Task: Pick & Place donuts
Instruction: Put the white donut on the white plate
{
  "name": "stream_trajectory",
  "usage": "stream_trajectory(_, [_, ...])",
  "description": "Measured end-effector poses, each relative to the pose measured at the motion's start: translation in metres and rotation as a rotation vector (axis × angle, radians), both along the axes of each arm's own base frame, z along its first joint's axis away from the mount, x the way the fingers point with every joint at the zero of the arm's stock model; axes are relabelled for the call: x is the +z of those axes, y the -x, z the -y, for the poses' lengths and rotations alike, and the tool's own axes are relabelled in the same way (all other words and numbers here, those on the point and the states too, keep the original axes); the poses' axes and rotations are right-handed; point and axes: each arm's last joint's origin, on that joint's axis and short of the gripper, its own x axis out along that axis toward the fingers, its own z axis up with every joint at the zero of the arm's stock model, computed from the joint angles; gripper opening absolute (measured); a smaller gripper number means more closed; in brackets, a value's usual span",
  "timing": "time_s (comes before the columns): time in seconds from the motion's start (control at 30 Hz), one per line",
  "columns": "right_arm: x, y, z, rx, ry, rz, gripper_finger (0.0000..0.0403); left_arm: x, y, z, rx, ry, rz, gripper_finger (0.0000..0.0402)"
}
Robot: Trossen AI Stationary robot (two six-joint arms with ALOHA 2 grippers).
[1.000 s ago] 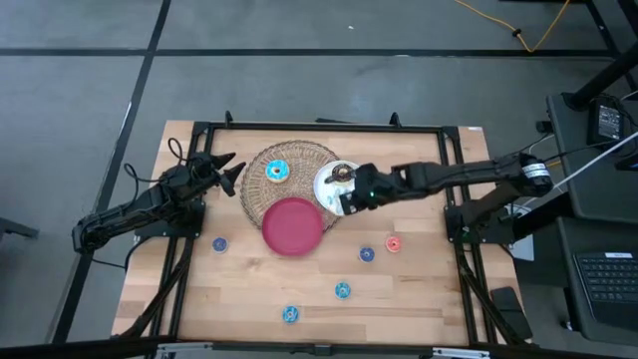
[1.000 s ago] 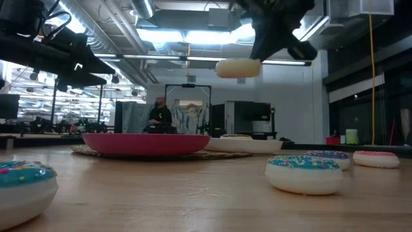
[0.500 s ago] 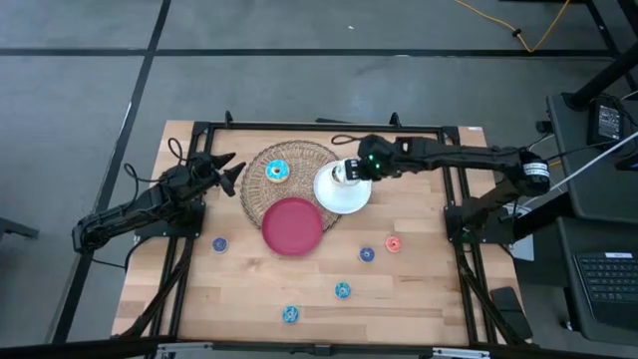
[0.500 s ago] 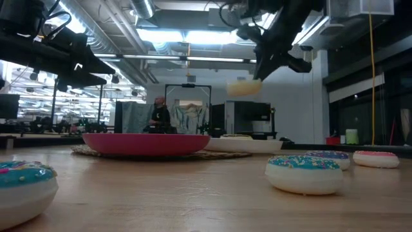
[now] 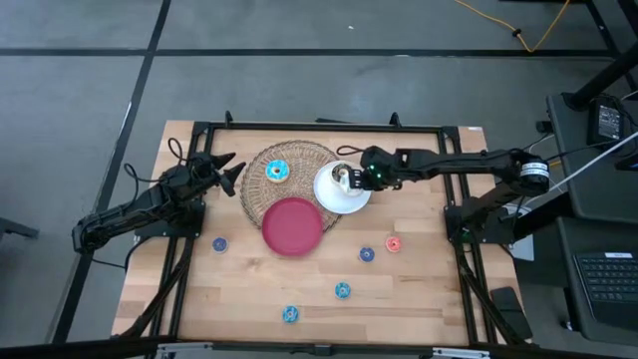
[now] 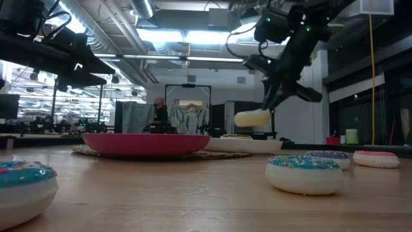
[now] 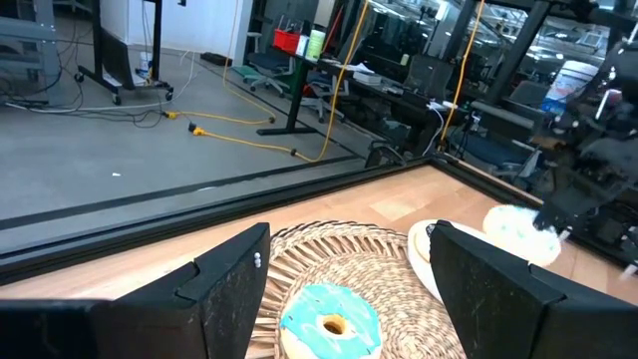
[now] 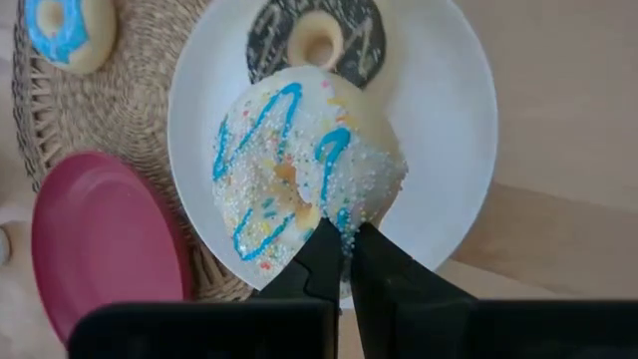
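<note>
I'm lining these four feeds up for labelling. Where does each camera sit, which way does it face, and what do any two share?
High view: overhead, straight down on the table; both arms, left hand open.
Low view: table-top height, level into the room; right arm holds the white-sprinkled donut aloft.
Left wrist view: on the left arm, forward over the wicker mat; own fingers.
Right wrist view: looks down on the white plate; right hand shut on the donut.
Shared: both wrist views show the cyan donut.

High view: overhead, whole table [image 5: 399, 289]. Low view: tabletop level, facing the room. Wrist views: close; both show the white plate [image 8: 449, 120], also overhead.
</note>
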Motion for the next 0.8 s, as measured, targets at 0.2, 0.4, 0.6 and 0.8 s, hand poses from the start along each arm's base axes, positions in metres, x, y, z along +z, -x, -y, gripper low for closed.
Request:
stream_trajectory(0.2, [-0.016,0.004,-0.004,0.011,-0.023,0.016,0.0016,0.000,0.000,0.000,0.000,0.000,0.000,0.0267])
stream_trajectory(0.4, [-0.030,0.010,-0.008,0.009,-0.055,0.004,0.0016,0.000,0.000,0.000,0.000,0.000,0.000,0.0267])
stream_trajectory(0.6, [-0.032,0.011,-0.008,0.030,-0.039,0.000,0.0021,0.000,0.000,0.000,0.000,0.000,0.000,0.0267])
stream_trajectory(0.8, [-0.039,0.009,-0.006,0.028,-0.042,-0.018,0.0059,0.000,0.000,0.000,0.000,0.000,0.000,0.0267])
